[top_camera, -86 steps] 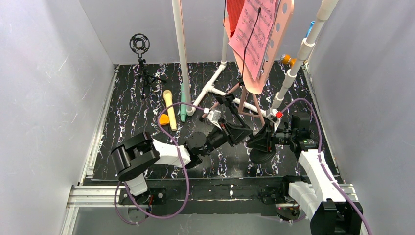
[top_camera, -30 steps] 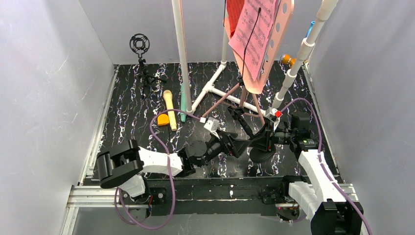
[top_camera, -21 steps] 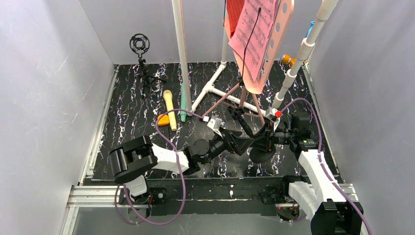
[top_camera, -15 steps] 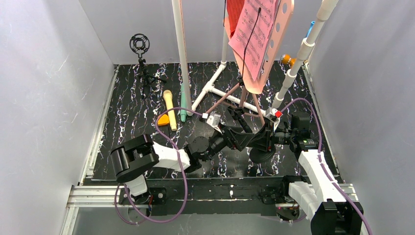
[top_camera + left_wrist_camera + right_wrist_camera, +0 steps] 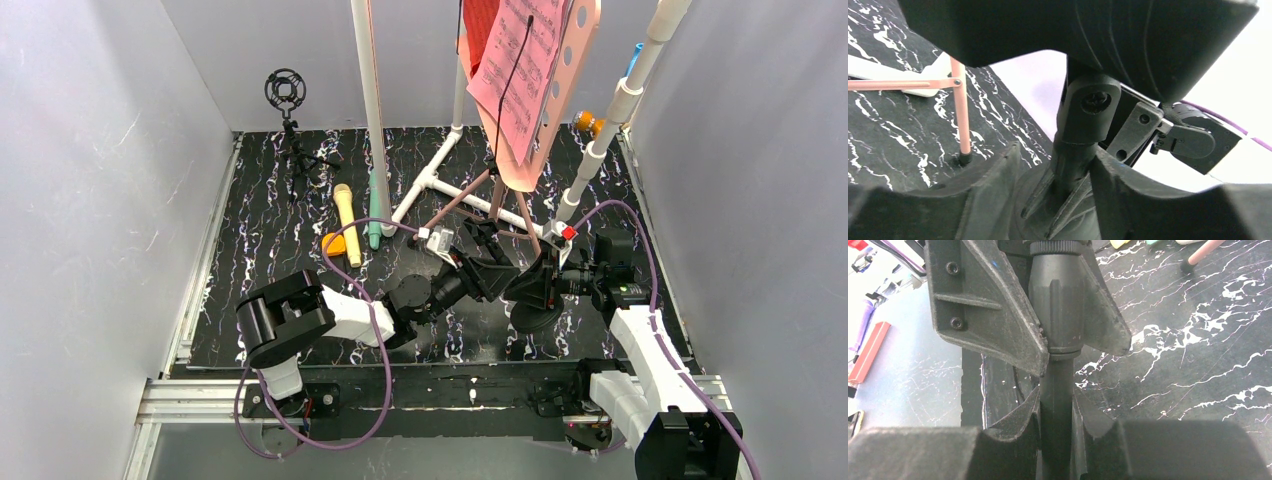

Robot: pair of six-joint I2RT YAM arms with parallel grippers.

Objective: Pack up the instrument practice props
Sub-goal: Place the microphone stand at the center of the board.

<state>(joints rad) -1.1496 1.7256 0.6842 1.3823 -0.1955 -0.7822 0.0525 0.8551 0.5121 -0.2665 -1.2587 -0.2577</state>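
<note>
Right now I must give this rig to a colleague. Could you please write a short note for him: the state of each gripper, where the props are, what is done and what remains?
Right gripper: shut on the pole of the black stand.
Left gripper: jaws straddle the same stand at its collar; a firm grip is not clear.
Pink music stand: upright behind the arms, with the pink sheet music on its desk and the red folder behind the sheet.
Yellow microphone and mint-green microphone: lying side by side on the table, by the white pipe frame.
Done: nothing looks packed yet.
Left: all of these props.
</note>
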